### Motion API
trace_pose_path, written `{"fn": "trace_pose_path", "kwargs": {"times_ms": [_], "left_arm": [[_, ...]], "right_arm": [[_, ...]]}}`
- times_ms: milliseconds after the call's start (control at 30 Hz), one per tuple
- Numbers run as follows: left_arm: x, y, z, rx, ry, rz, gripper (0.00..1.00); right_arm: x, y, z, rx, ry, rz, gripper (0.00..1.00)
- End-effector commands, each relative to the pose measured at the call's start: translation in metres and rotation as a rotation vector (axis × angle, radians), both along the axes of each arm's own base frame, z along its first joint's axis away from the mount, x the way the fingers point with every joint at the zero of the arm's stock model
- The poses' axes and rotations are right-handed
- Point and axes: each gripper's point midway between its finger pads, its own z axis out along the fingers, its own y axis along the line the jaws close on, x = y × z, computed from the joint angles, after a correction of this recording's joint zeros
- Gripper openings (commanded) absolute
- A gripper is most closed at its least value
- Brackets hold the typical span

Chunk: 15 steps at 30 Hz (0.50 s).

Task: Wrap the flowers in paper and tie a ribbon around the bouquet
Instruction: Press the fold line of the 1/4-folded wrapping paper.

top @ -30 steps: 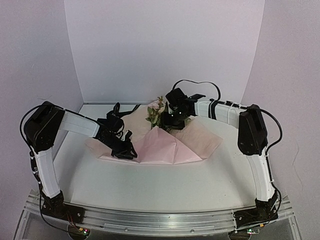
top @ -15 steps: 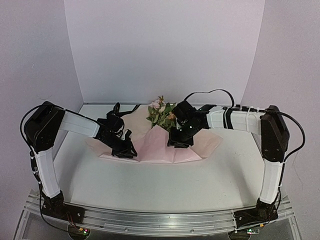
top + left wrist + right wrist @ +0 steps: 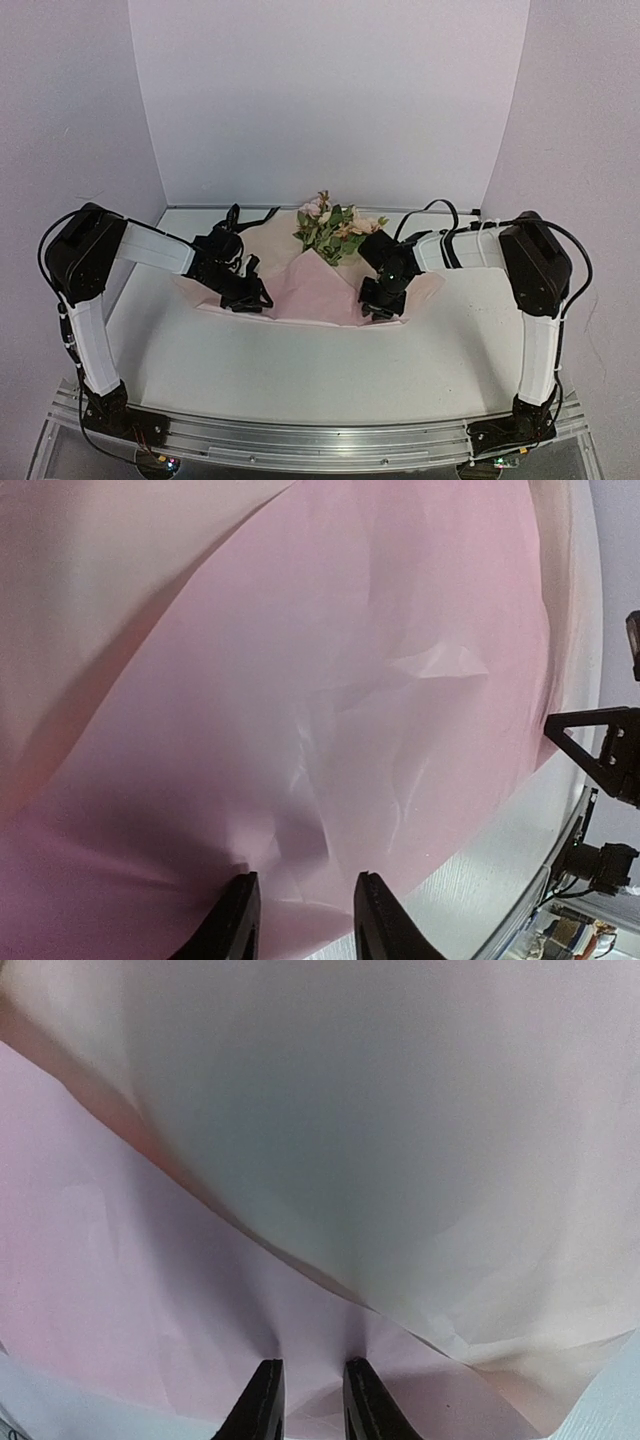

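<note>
1. Paper (image 3: 320,292) lies spread on the table (image 3: 300,375) with a fold raised in the middle. Flowers (image 3: 330,226) lie at its far middle, blossoms uncovered. The wrap looks barely begun, with rolling and tying still to do; no ribbon shows.
2. The left gripper (image 3: 252,298) reaches low over the paper's left part, fingers (image 3: 238,922) apart above the sheet.
3. The right gripper (image 3: 378,306) bends down at the near right edge. Its fingers (image 3: 264,1402) are nearly together around puckered paper; whether they pinch it cannot be told.
</note>
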Motion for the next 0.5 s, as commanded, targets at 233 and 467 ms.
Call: {"fn": "trace_pose_path", "kwargs": {"times_ms": [233, 467], "left_arm": [[0.0, -0.039, 0.081, -0.095, -0.204, -0.166, 0.44], [-0.053, -0.088, 0.073, -0.132, -0.118, -0.375, 0.27]], "right_arm": [[-0.012, -0.03, 0.003, -0.079, -0.042, -0.088, 0.21], [-0.018, -0.04, 0.0, -0.105, -0.041, -0.108, 0.21]]}}
